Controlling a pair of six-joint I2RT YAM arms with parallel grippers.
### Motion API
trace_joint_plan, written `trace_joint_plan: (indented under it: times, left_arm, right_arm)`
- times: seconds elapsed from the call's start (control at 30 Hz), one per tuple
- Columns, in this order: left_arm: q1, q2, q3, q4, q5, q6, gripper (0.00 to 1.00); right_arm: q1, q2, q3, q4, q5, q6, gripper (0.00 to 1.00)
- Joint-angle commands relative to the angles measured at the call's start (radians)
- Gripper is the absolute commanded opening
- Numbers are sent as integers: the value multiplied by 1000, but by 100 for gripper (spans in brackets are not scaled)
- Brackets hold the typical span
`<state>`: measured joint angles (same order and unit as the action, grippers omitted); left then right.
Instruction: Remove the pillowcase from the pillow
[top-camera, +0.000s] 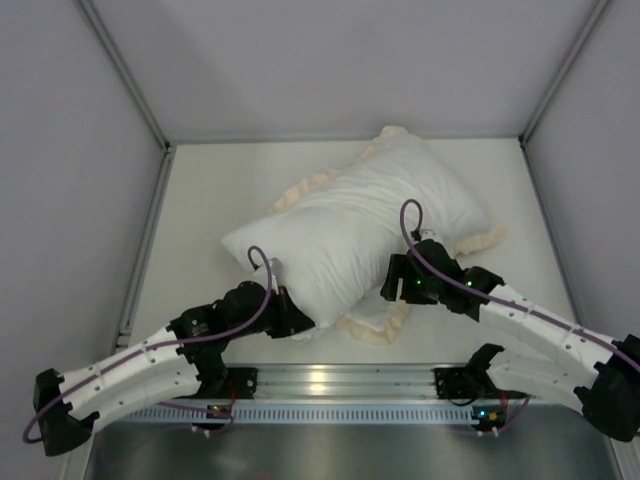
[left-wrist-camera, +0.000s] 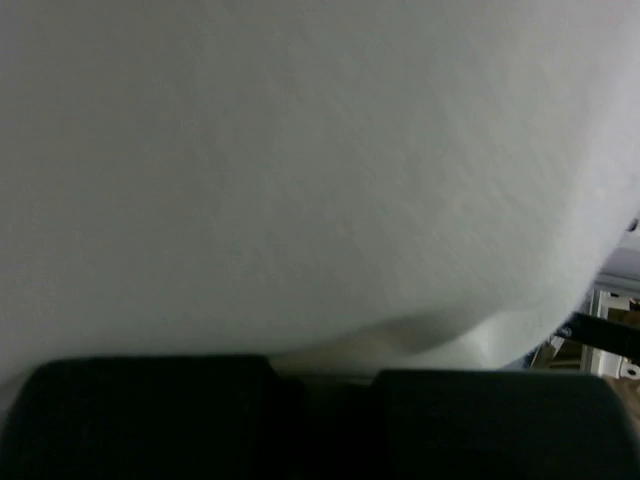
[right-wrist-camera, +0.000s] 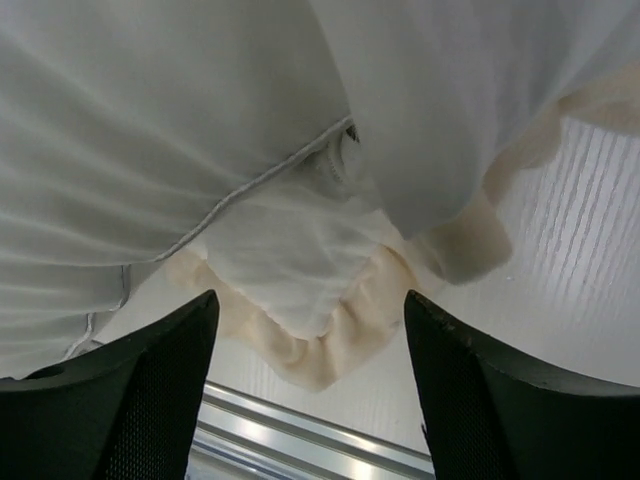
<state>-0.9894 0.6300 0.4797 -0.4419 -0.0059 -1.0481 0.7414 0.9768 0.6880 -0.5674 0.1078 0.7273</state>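
Note:
The pillowcase (top-camera: 400, 190) lies white face up across the table, and its cream frill (top-camera: 375, 325) shows round its edges. The plain white pillow (top-camera: 270, 255) sticks out of it toward the near left. My left gripper (top-camera: 297, 320) is at the pillow's near corner. In the left wrist view white fabric (left-wrist-camera: 300, 170) fills the frame, and the dark fingers (left-wrist-camera: 150, 410) stand close together with fabric bunched between them. My right gripper (top-camera: 398, 288) is open and empty, just over the near frill (right-wrist-camera: 330, 340). The pillow's seam (right-wrist-camera: 250, 190) runs to its left.
White enclosure walls stand on the left, back and right. A metal rail (top-camera: 330, 380) with the arm bases runs along the near edge. Bare white tabletop (top-camera: 200, 210) shows left of the pillow and behind it.

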Motion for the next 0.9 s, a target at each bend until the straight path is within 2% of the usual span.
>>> trace_joint_plan:
  times: [0.0, 0.03, 0.13, 0.2, 0.33, 0.43, 0.5, 0.57, 0.67, 0.7, 0.77, 0.8, 0.87]
  left_arm:
    - [5, 7, -61, 205, 137, -30, 0]
    - [5, 16, -88, 266, 173, -36, 0]
    - [-15, 37, -99, 302, 263, -26, 0]
    - [-44, 33, -99, 302, 277, -13, 0]
    - [-106, -9, -119, 299, 251, -15, 0]
    - [-115, -68, -148, 298, 244, -16, 0]
    - [-115, -99, -188, 299, 238, -26, 0]
    - [-115, -130, -216, 299, 248, -27, 0]
    - [-115, -154, -265, 301, 261, -38, 0]
    - [-115, -162, -280, 299, 262, -36, 0]
    - [-115, -164, -291, 299, 270, -36, 0]
    - [-115, -164, -294, 299, 271, -32, 0]
    - [-115, -161, -302, 299, 282, -32, 0]
  right_arm:
    - [52, 20, -11, 41, 29, 75, 71]
    - [61, 25, -18, 50, 61, 99, 71]
    - [73, 54, -1, 61, 130, 122, 71]
    - [75, 135, 49, 67, 237, 115, 71]
    - [78, 201, 140, 49, 241, 145, 70]
    - [142, 177, 195, 38, 250, 161, 69]
    - [254, 152, 244, -10, 271, 158, 69]
    - [370, 131, 335, -29, 302, 106, 69]
    - [417, 184, 519, -86, 323, -17, 70]
    - [418, 209, 615, -86, 334, -120, 71]
    - [414, 317, 723, -86, 383, -243, 72]
    - [409, 363, 837, -89, 401, -361, 73]
    - [398, 527, 977, -149, 454, -457, 73]
